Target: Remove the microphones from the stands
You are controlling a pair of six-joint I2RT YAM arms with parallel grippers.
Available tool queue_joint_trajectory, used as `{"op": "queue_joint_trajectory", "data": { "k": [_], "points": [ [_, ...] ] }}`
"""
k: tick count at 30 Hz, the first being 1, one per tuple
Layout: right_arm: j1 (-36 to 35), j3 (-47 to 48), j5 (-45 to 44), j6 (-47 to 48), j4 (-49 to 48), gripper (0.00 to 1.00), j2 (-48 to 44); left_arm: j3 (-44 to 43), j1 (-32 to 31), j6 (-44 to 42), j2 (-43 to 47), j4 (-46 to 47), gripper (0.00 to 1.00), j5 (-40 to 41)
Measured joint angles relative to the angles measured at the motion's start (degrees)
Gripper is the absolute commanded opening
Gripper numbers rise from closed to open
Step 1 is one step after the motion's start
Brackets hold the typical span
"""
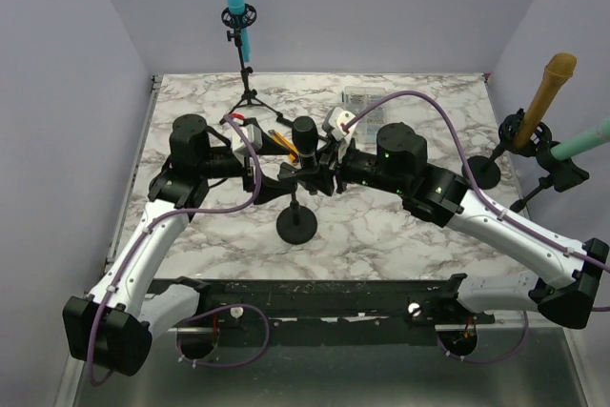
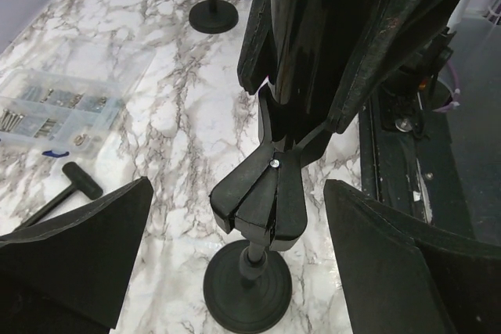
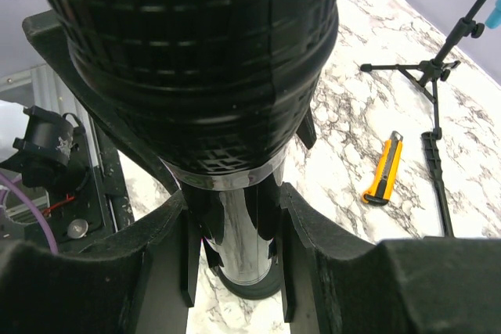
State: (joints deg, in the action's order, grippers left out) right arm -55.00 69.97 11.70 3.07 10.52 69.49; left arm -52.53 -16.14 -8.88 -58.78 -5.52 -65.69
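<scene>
The black microphone point(image 1: 305, 135) stood upright in the clip of its stand point(image 1: 296, 226), near the middle of the marble counter point(image 1: 381, 235); the stand's round base sat flat on the counter, closer to the arms than the microphone's head. The right hand point(image 3: 233, 217) reached in from the right and was pinching the microphone low on its body, just under the meshed head; its fingers point(image 3: 156, 263) pressed against the clip prongs on either side of the shaft. The left hand point(image 2: 239, 193) came in from the left at clip height; it was spread wide, with the stand's clip between its fingers point(image 2: 78, 248) and touching neither. An orange box cutter point(image 3: 383, 170) lay on the counter behind the stand; a clear parts box point(image 2: 55, 107) sat farther back. A blue microphone point(image 1: 235, 2) stood on a tripod at the counter's far edge; a gold one point(image 1: 553, 83) rose on the right.
</scene>
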Motion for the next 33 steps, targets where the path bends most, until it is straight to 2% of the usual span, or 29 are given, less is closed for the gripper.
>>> {"op": "queue_joint_trajectory", "data": {
  "k": [2, 4, 5, 9, 19, 24, 31, 33],
  "points": [
    [0.0, 0.04, 0.02, 0.0, -0.02, 0.01, 0.11, 0.0, 0.0, 0.66, -0.81, 0.35, 0.85, -0.98],
    [0.0, 0.04, 0.02, 0.0, -0.2, 0.01, 0.22, 0.0, 0.0, 1.07, -1.03, 0.63, 0.69, -1.46],
    [0.0, 0.04, 0.0, 0.0, -0.24, 0.01, 0.24, 0.0, 0.0, 1.42, -1.03, 0.85, 0.52, -1.77],
    [0.07, 0.04, -0.09, -0.02, -0.31, 0.01, 0.28, 0.0, 0.0, 1.14, -1.03, 0.98, 0.01, -2.21],
    [0.35, 0.42, -0.72, -0.68, 0.76, 0.01, 1.09, -0.39, 0.04, -1.9, -0.68, -1.33, 0.0, -0.81],
    [0.31, 3.98, -2.6, -1.95, 2.08, 0.01, 1.07, -0.39, -0.11, -2.34, -0.61, -1.49, 0.0, -0.33],
    [0.24, 6.69, -12.28, -4.92, 1.44, 0.0, -4.9, -0.44, -0.57, -2.54, -0.35, -1.92, 0.0, 0.59],
    [0.2, 6.51, -17.51, -5.62, 1.03, 0.01, -7.43, -0.48, -0.68, -2.51, -0.35, -1.99, 0.07, 0.79]
  ]
}}
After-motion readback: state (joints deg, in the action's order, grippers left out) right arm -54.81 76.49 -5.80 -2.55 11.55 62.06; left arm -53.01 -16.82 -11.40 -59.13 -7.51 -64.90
